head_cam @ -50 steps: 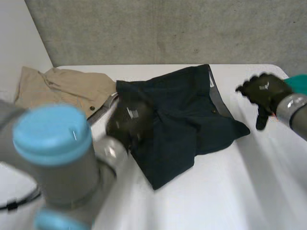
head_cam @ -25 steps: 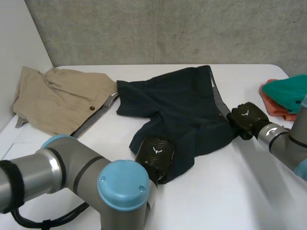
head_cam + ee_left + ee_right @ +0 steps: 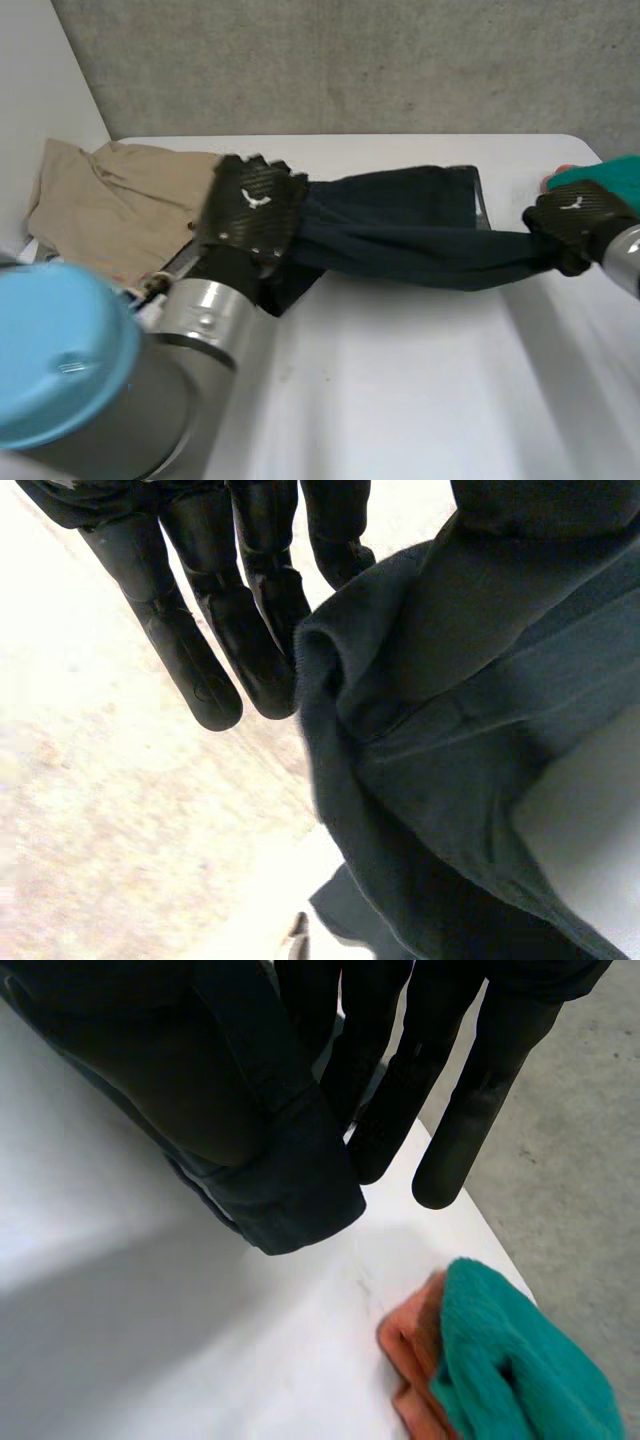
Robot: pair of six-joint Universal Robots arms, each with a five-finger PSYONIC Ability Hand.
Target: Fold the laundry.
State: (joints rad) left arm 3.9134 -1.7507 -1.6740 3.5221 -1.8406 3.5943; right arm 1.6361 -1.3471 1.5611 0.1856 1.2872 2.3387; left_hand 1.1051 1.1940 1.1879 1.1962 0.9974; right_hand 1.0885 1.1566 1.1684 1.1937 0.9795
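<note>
**A:** Head view first. Where does the load lie?

**B:** The dark shorts (image 3: 400, 238) hang stretched between the two hands, above the tabletop (image 3: 400, 390). Their long axis runs side to side across the robot. The left robot hand (image 3: 252, 210) has one end and the right robot hand (image 3: 578, 222) has the other. The middle is pulled nearly taut. A beige garment (image 3: 105, 200) lies behind the left robot hand and a teal cloth (image 3: 612, 172) lies behind the right.

**A:** Left wrist view. State of that hand?

**B:** The fingers (image 3: 240, 630) are nearly straight. A bunched edge of the shorts presses against the innermost finger and leads away from the palm. The thumb side is covered by cloth. Since the shorts hang taut, I judge it a pinch on that edge.

**A:** Right wrist view?

**B:** Straight fingers (image 3: 480, 1090) again. A hemmed corner of the shorts sits just at their tips on the thumb side, clear of the tabletop. I judge this a pinch too. The teal cloth lies on an orange cloth (image 3: 405, 1355), beyond the fingertips and well apart from the hem.

**A:** What does the coming move turn on?

**B:** On that side-to-side axis. Each hand holds its own end, so neither is nearer. To lay the shorts flat, both ends probably have to come down level and together.
</note>
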